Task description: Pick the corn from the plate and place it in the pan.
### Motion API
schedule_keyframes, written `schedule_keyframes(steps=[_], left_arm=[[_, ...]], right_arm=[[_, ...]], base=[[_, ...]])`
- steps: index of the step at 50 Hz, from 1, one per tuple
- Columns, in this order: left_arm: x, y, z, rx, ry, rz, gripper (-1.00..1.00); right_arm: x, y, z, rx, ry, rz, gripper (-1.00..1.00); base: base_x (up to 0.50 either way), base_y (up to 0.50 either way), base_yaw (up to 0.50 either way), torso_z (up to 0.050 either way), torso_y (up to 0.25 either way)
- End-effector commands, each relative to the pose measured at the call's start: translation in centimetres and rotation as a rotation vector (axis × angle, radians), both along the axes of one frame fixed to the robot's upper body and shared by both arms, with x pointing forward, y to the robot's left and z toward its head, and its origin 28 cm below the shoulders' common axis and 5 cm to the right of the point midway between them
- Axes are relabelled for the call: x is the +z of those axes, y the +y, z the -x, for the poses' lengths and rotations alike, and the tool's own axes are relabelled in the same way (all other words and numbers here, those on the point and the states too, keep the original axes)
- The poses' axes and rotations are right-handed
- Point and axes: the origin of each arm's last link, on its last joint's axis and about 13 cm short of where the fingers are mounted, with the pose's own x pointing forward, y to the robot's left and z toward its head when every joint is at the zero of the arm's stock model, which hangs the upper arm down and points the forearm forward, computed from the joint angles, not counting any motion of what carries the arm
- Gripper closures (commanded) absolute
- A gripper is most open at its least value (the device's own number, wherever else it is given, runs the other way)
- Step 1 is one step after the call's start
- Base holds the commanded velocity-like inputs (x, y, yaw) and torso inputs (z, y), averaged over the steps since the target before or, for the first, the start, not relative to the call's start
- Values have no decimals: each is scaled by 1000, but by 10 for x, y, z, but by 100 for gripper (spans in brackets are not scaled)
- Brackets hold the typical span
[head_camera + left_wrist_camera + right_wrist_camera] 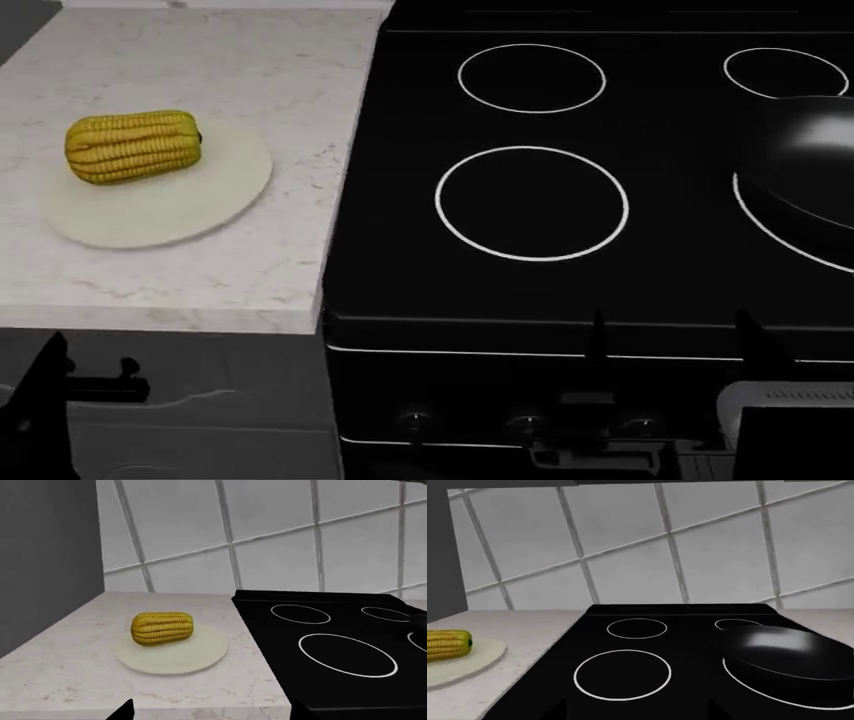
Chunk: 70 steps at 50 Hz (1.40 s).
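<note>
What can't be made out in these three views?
- Glossy black frying pan: cut off by the head view's right edge; handle not visible in any view.
- Both grippers: only partly in view at frame bottoms; open or shut unclear.
- Stubby yellow corn cob on the round cream plate: cropped by the right wrist view's edge.

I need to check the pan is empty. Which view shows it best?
The right wrist view: most of the pan shows, though its inside stays hidden. The head view crops it at the edge; the left wrist view misses it.
</note>
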Motion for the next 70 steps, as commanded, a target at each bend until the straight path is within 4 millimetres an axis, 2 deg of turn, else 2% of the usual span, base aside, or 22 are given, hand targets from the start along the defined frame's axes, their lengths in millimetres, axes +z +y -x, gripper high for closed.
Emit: schedule_keyframes(steps=[1, 13, 20, 51, 56, 61, 63, 70], left_arm=[[1, 1, -1, 6, -4, -1, -100], [9, 6, -5, 36, -31, -1, -100], [25, 9, -10, 60, -75, -18, -100], [33, 9, -12, 48, -91, -20, -100], [44, 14, -22, 50, -84, -39, -100], [77, 30, -39, 10, -92, -36, -100], [86, 36, -45, -55, -89, -109, -100], [111, 68, -65, -123, -58, -282, -100]], right_arm=[[1, 0, 0, -1, 2, -3, -100], [22, 1, -5, 42, -29, 6, -100], [36, 2, -7, 61, -77, 38, -100], [29, 2, -3, 48, -72, 42, -100], [23, 4, -6, 53, -62, 14, -100], [14, 10, -6, 66, -47, -10, -100], [11, 11, -7, 70, -45, -20, -100], [6, 18, -6, 72, -39, -43, -100]], base=[[0, 500, 0, 0, 0], [0, 28, 0, 0, 0], [381, 0, 0, 0, 0], [473, 0, 0, 0, 0], [0, 0, 0, 0, 0], [0, 0, 0, 0, 0], [0, 0, 0, 0, 0], [0, 0, 0, 0, 0]])
